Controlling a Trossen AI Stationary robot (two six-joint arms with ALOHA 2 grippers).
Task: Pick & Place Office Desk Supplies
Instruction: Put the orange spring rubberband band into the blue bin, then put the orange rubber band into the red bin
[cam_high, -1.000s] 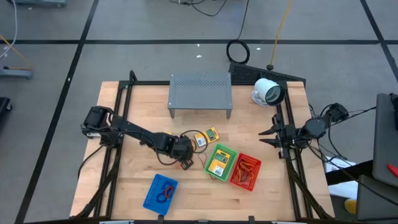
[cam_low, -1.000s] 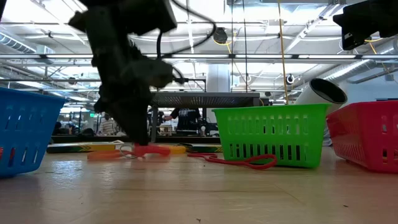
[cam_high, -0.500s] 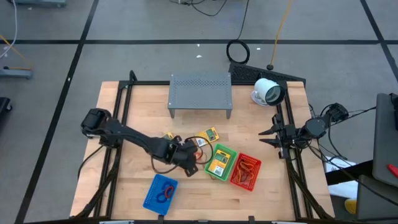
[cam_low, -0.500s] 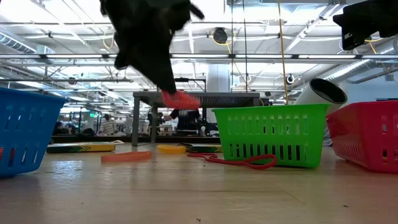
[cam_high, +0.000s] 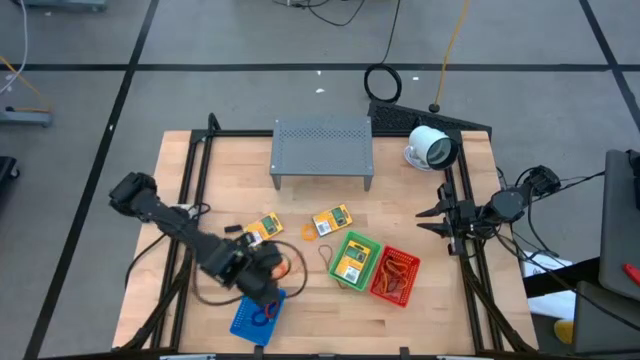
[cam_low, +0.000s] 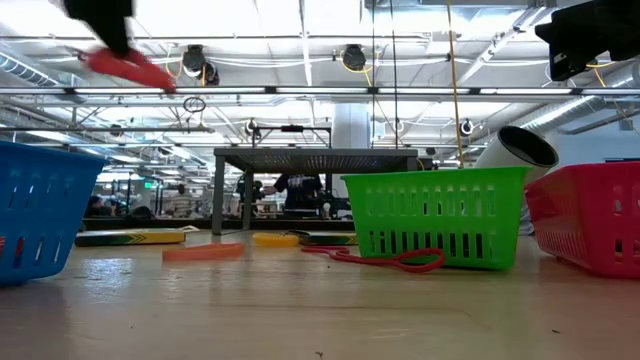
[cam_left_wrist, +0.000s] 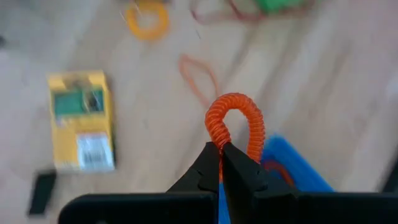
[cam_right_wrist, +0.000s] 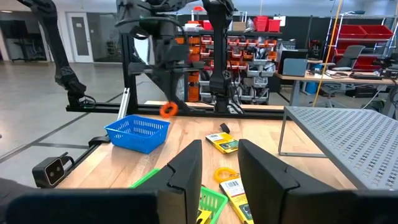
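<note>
The left gripper (cam_left_wrist: 221, 163), shut on an orange coil ring (cam_left_wrist: 235, 127), has swung from beside the green basket (cam_high: 355, 259) to above the blue basket (cam_high: 258, 311); release looks next. The right gripper (cam_right_wrist: 219, 163) waits, half open.

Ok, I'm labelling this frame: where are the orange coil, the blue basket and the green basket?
Orange coil (cam_left_wrist: 235, 119): left wrist view, top of its loop, held by the left tool (cam_left_wrist: 221, 151).
Blue basket (cam_high: 245, 316): high view, left rim.
Green basket (cam_low: 436, 217): low view, front wall.
</note>
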